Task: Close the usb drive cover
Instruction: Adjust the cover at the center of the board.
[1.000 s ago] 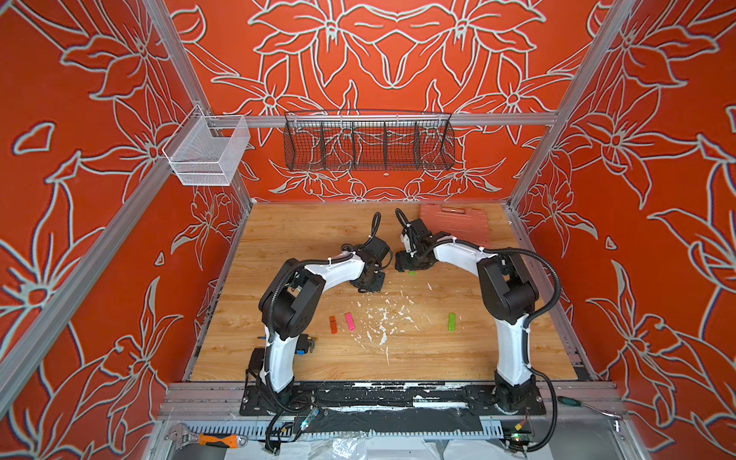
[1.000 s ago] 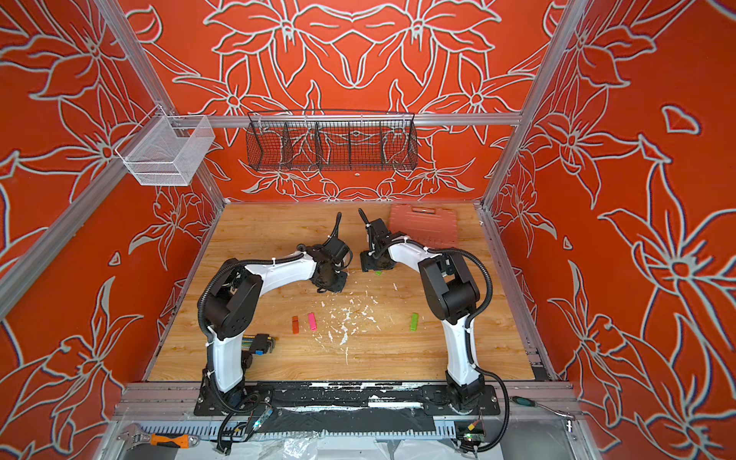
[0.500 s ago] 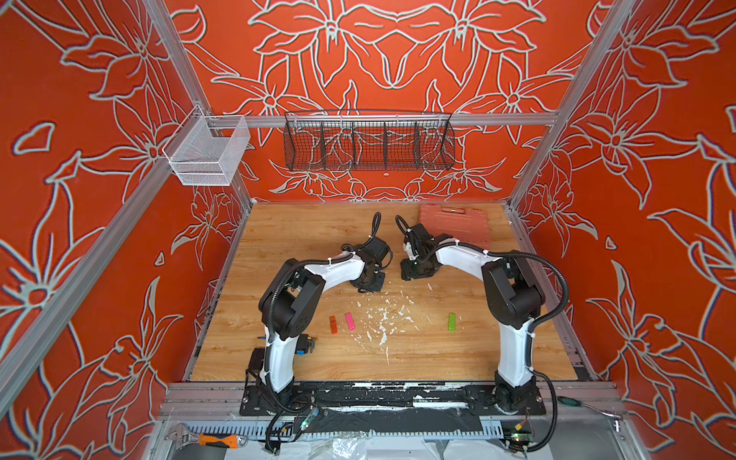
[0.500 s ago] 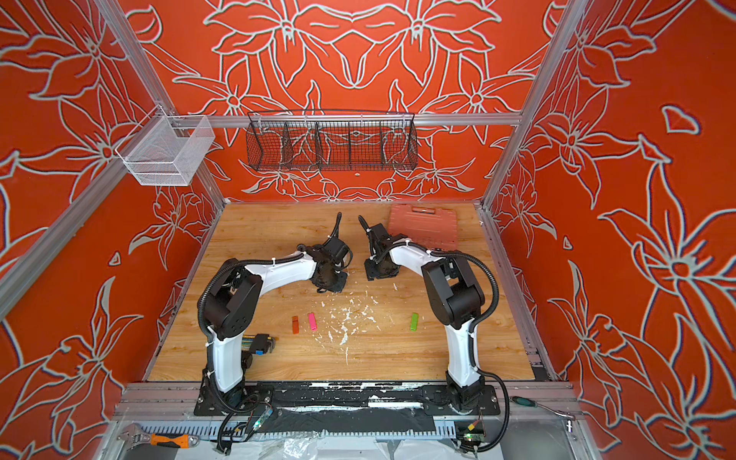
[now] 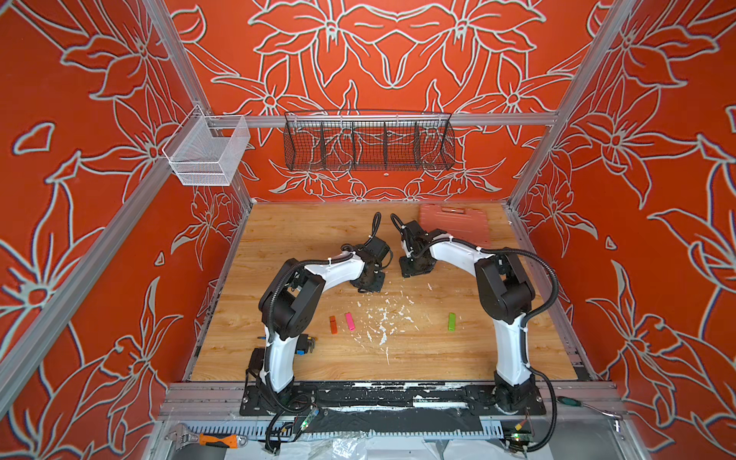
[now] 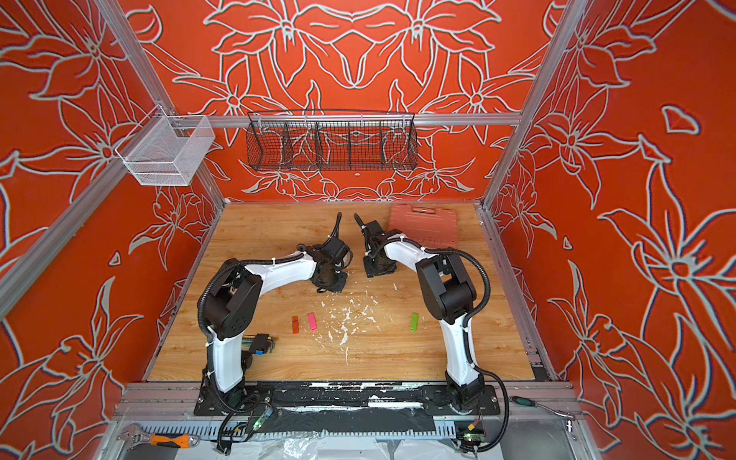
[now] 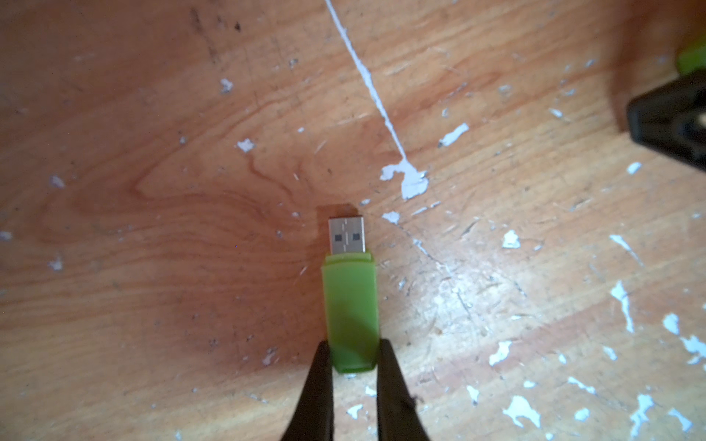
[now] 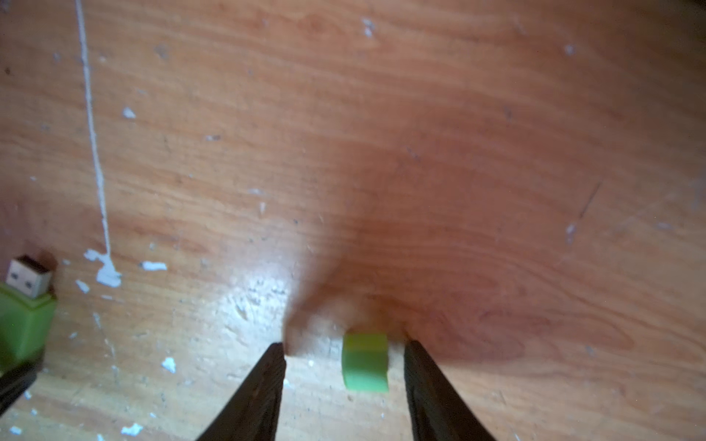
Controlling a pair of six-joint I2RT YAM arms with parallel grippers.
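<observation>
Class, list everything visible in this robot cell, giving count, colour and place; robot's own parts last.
open green USB drive: one, green, bare metal plug, in left pincer
green cap: one, green, on table between right pincer jaws
other USB drives: three, orange, pink, green, table's front half
tool case: one, reddish, table's back right
hex keys: one set, black, table's front left
wire basket: one, black, back wall
mesh basket: one, white, left rail
wrench: one, orange handle, front ledge
screwdriver: one, green handle, front ledge
table: one, wooden, white-flecked
left pincer: one, black, shut on the drive
right pincer: one, black, open around the cap
</observation>
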